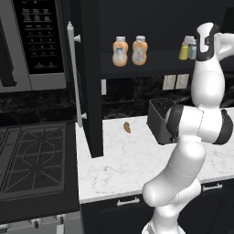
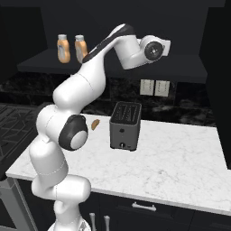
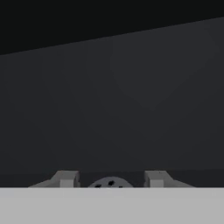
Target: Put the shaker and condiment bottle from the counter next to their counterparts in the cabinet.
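Round perforated grey shaker (image 3: pixel 110 183) cap

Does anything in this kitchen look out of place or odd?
One small thing: a brown bit of food lies loose on the white counter, left of the toaster. The bottles and shakers stand upright on the cabinet shelf.

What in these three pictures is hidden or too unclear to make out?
- Pale blue-grey shaker, left base view: half covered by the white arm; beside the yellow-green shaker.
- Pincer, hand view: fingertips cut off below; a perforated cap sits between them, contact unclear.
- Two orange bottles' labels: too small to read.
- Black toaster, left base view: partly behind the arm.
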Controlling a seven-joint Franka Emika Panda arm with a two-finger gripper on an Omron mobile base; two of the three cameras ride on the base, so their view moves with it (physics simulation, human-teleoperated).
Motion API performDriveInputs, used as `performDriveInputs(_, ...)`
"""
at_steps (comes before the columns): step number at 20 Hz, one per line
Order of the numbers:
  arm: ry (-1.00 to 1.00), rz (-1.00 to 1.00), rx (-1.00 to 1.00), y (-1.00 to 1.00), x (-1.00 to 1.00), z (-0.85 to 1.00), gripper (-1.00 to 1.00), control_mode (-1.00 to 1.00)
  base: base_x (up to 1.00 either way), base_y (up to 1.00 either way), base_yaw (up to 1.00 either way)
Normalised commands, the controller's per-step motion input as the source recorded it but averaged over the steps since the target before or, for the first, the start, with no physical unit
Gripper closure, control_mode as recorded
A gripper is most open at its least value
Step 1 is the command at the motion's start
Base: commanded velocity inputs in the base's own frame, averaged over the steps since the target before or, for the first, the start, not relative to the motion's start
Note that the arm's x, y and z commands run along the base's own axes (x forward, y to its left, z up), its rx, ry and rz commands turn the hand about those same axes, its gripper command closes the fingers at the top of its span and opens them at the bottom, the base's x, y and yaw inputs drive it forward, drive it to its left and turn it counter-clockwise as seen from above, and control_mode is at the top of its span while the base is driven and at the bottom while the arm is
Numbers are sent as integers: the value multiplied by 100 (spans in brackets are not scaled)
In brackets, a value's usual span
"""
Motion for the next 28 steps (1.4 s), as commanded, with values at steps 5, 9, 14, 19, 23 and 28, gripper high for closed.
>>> performDriveInputs(5, 0, 0, 0, 0, 2, 0, -100, -100, 0, 0, 0)
performDriveInputs(9, 0, 0, 0, 0, 1, 0, -100, -100, 0, 0, 0)
performDriveInputs(14, 0, 0, -4, -11, -19, 0, -100, -100, 0, 0, 0)
performDriveInputs(19, -4, 0, -6, -16, -86, 0, -100, -100, 0, 0, 0)
performDriveInputs(23, -5, 3, 0, 6, -100, -3, -100, -100, 0, 0, 0)
performDriveInputs(28, -5, 3, 0, 48, -100, -26, -100, -100, 0, 0, 0)
